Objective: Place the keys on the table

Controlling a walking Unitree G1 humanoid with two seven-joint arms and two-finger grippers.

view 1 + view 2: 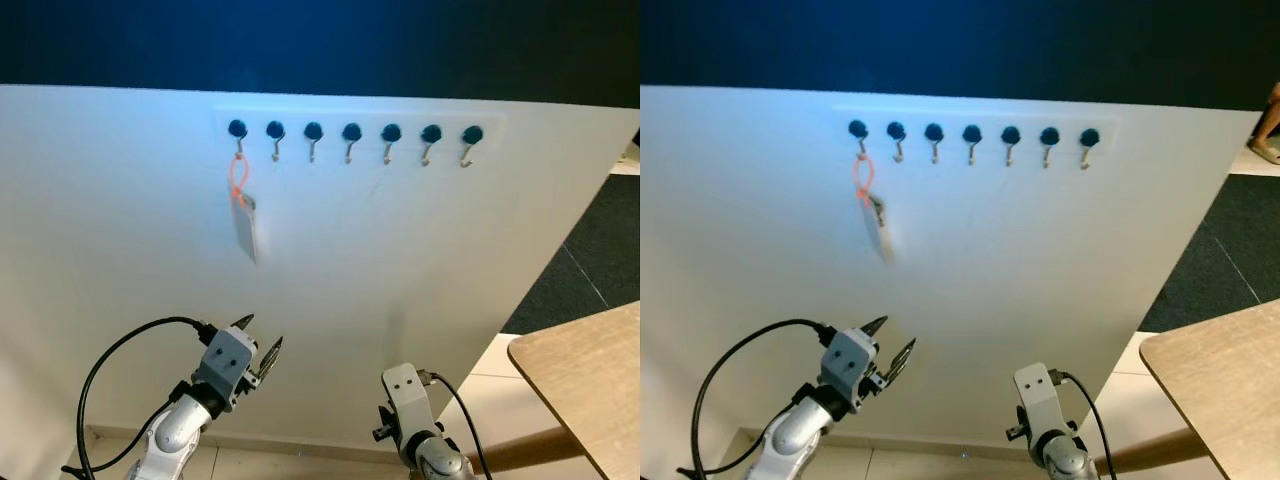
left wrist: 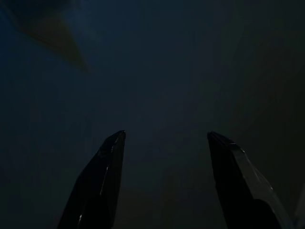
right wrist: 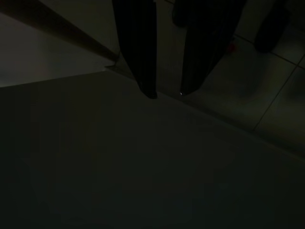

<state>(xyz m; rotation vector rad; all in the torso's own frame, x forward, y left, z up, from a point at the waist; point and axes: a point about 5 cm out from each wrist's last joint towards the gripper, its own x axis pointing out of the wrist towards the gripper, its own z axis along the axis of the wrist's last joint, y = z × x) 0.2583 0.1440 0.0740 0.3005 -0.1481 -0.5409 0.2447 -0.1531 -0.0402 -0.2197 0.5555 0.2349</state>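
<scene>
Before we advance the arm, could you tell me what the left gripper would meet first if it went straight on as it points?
Probably the white board. The left gripper, fingers open, points up toward it, below the hanging keys; depth is unclear.

A row of hooks [image 1: 352, 135] ran across the top of the board [image 1: 400, 260]. The keys [image 1: 243, 215] hung from the leftmost hook. The left hand [image 1: 262, 347] was below them; the bench [image 1: 590, 385] stood to the right.
</scene>
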